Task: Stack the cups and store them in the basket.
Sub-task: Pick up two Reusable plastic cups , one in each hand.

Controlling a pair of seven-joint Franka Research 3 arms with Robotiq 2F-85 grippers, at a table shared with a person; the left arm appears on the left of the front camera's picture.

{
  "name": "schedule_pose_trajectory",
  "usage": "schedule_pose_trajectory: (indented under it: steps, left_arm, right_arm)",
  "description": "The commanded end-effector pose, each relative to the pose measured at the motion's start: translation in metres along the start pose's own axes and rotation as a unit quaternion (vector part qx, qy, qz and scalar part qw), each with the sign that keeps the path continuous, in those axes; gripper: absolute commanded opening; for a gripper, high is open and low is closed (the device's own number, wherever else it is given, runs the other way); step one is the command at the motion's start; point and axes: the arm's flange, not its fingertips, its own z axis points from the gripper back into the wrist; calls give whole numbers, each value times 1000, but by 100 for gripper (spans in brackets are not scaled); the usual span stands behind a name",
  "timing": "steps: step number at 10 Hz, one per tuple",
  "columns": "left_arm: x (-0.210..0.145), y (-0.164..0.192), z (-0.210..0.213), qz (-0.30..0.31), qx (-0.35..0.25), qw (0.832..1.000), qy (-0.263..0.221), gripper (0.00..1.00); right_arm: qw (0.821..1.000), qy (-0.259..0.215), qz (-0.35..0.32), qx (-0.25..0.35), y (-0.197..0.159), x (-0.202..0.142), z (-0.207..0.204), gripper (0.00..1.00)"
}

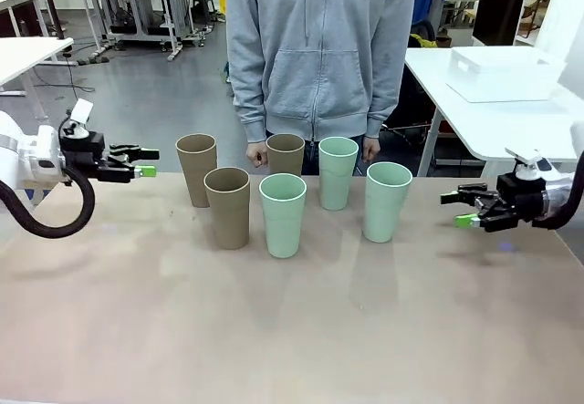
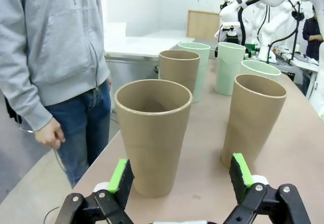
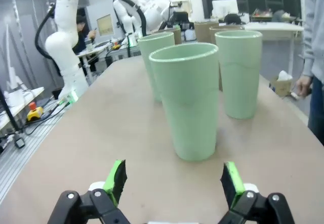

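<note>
A: Front view: left gripper is hovering just left of the nearest tan cup, jaws spread wide, gripping nothing. The cup is standing upright, straight ahead of them.

B: Right gripper is facing the near mint cup, jaws likewise wide and empty. White basket is sitting on the side table, nearer the right arm.

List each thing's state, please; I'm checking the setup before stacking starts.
Far-left tan cup: upright, unstacked.
Front tan cup: upright, unstacked.
Back tan cup: upright, unstacked.
Front green cup: upright, unstacked.
Back green cup: upright, unstacked.
Right green cup: upright, unstacked.
White basket: upright, on the side table.
Left gripper: fingers open, empty.
Right gripper: fingers open, empty.
</note>
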Motion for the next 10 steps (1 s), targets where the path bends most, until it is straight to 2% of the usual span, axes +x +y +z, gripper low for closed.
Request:
schedule_pose_trajectory:
  steps: [1, 2, 3, 5, 6, 7, 10]
  left_arm:
    - [-17, -5, -14, -10, 3, 1000, -20, 100]
    - [-25, -3, -23, -10, 23, 999, -28, 100]
    - [-23, -2, -24, 18, 17, 999, -22, 100]
    - [-21, -3, -17, 1, 2, 1000, -12, 100]
    - [-30, -3, -24, 10, 5, 1000, -16, 100]
    - [-32, 12, -26, 20, 10, 999, -45, 100]
    - [-43, 39, -28, 27, -10, 998, -64, 100]
  right_arm:
    - [996, -10, 55, -70, 20, 20, -23, 100]
    - [995, -17, 52, -84, 12, 24, -30, 100]
    - [999, -14, 16, -24, 10, 5, -12, 100]
    - [999, -14, 16, -24, 10, 5, -12, 100]
    - [999, -19, 25, -42, 12, 10, -19, 100]
    - [998, -2, 41, -56, 16, 13, -35, 100]
    - [995, -42, 51, -72, 6, 8, -58, 100]
